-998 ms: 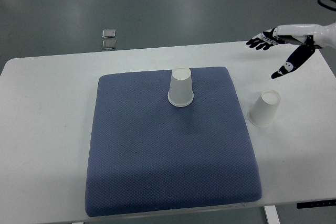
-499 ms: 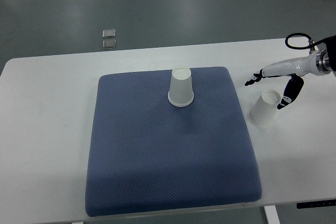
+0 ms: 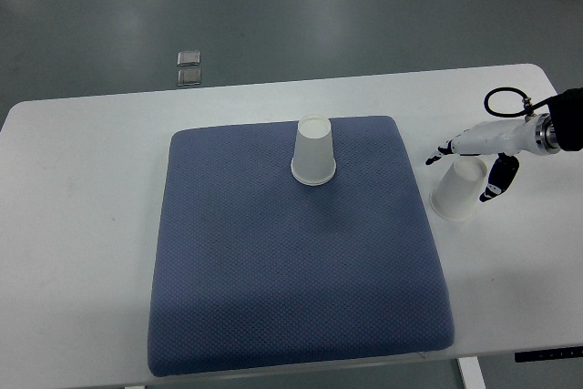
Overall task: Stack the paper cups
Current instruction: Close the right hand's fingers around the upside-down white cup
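Since lowering, right hand (image 3: 469, 159) astride tabletop cup (image 3: 458, 189)

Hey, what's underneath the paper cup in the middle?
The upside-down paper cup stands rim-down on the blue cushion, which lies on the white table. Whatever is inside the cup is covered, so it cannot be seen.

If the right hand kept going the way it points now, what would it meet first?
Probably the paper cup on the table, just below the right hand, whose open fingers straddle it; height above the cup is unclear.
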### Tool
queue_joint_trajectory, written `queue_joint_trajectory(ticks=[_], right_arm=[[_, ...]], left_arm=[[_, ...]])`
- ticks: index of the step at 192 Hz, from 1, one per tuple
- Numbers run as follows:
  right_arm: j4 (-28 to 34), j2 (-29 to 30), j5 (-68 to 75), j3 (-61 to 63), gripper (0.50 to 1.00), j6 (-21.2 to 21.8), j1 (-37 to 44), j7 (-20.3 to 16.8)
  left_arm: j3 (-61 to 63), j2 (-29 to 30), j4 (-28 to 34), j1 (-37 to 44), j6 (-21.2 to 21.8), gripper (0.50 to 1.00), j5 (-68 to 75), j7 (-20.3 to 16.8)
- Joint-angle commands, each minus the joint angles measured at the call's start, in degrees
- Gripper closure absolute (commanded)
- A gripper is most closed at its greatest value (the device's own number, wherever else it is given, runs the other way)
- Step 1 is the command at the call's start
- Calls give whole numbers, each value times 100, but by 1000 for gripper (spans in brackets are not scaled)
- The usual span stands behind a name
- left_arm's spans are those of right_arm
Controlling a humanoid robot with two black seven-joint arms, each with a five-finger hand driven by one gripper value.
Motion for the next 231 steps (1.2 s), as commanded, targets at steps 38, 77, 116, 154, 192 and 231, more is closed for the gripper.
queue_joint_trajectory(ticks=[38, 77, 116, 154, 192, 231], right_arm=[[-208, 94, -29, -44, 595, -130, -26, -6], [-252, 103, -91, -44, 605, -244, -105, -6], [-252, 112, -109, -53, 642, -253, -140, 3], [-261, 208, -153, -61, 697, -288, -140, -6], [-323, 235, -188, -61, 820, -279, -132, 3], [-340, 235, -179, -53, 838, -253, -105, 3]], left_arm=[[0, 0, 7, 0, 0, 500, 0, 0], [0, 0, -2, 0, 0, 500, 0, 0], [0, 0, 7, 0, 0, 500, 0, 0], [0, 0, 7, 0, 0, 500, 0, 0], [0, 0, 7, 0, 0, 500, 0, 0], [0, 0, 7, 0, 0, 500, 0, 0]])
